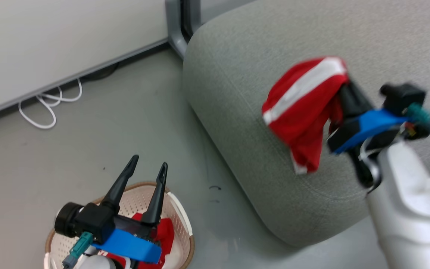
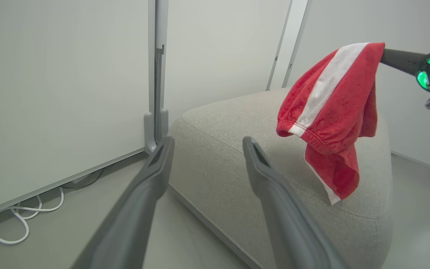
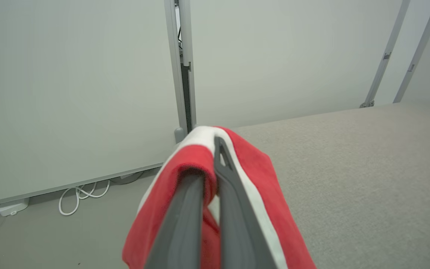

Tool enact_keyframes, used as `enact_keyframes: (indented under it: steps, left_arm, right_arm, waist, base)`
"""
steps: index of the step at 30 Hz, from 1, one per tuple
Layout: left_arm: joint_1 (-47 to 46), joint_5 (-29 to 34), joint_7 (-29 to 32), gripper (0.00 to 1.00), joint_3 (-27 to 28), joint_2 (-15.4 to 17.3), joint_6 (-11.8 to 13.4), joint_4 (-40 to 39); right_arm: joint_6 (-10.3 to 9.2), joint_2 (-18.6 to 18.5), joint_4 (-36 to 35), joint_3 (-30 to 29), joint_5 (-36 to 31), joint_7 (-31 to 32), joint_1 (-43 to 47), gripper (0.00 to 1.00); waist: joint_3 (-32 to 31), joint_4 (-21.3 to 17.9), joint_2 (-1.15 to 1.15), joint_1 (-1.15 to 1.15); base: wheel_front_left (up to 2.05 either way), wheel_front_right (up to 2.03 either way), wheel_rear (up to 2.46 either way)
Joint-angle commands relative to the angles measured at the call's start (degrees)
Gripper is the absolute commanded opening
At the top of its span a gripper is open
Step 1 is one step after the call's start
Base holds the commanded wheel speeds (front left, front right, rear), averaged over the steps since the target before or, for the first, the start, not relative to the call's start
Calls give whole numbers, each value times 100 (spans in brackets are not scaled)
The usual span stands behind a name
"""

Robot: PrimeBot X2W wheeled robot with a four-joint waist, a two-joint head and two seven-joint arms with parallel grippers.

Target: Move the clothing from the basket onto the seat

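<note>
Far L, floor: loose white looped cable point(image 1: 49, 108) lies along base of pale wall panel point(image 1: 69, 37). Lower L: round cream-white perforated plastic basket w/ brown rim band point(image 1: 185, 228) stands on grey floor point(image 1: 125, 123). Inside basket: crumpled bright red fabric garment point(image 1: 165, 229), partly hidden by gripper body. L gripper point(image 1: 149, 165) hangs above basket. Its two long dark fingers are spread wide w/ nothing between them, tips pointing toward wall. Centre: grey vertical post point(image 1: 175, 33) stands at panel joint, just beside large grey fabric-upholstered seat w/ rounded edge point(image 1: 237, 93). Seat stands apart from basket, bare floor between. R of centre: second bright red fabric garment w/ broad white stripe and gathered hem point(image 1: 304, 108) hangs bunched over seat's front portion, near rounded edge. Its lower end dangles free; contact w/ seat surface cannot be told. Far R: R gripper point(image 3: 209, 160) has fingers pressed together, pinching folded top of striped garment. Cloth wraps over one fingertip; other tip shows bare in R wrist view. Pale forearm point(image 1: 405, 209) w/ blue band enters from lower R.
</note>
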Motion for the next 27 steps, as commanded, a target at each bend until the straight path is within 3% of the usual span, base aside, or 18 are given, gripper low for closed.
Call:
enact_keyframes:
  steps: [1, 15, 21, 25, 26, 27]
  left_arm:
    - [-147, 53, -27, 100, -21, 82, -6, -71]
    - [-905, 363, -23, 100, 101, 609, 23, -992]
    - [-1104, 431, -26, 100, 193, 652, 97, -1496]
    - [-1139, 477, -27, 100, 154, 681, 83, -1643]
    - [-1159, 477, -27, 100, 147, 673, 81, -1657]
    - [-1164, 474, -26, 100, 144, 662, 80, -1651]
  right_arm:
    - [3, -148, -60, -158, -23, 51, -292, 0]
    - [3, -1285, -202, -2012, -89, 414, -2264, 0]
    - [2, -1656, 202, -2488, 10, 408, -2409, 0]
    - [2, -1630, 612, -2664, -6, 296, -2350, 0]
    - [2, -1636, 734, -2665, -56, 265, -2310, 31]
    - [2, -1614, 842, -2642, -64, 223, -2286, 83]
  waist:
    - [353, 203, 0, 0]
    - [2355, 782, 0, 0]
    - [2922, 1035, 0, 0]
    - [3049, 1125, 0, 0]
    - [3066, 1146, 0, 0]
    - [3060, 1161, 0, 0]
  base:
    - [0, 0, 0]
    - [0, 0, 0]
    - [0, 0, 0]
    - [0, 0, 0]
    - [0, 0, 0]
    - [0, 0, 0]
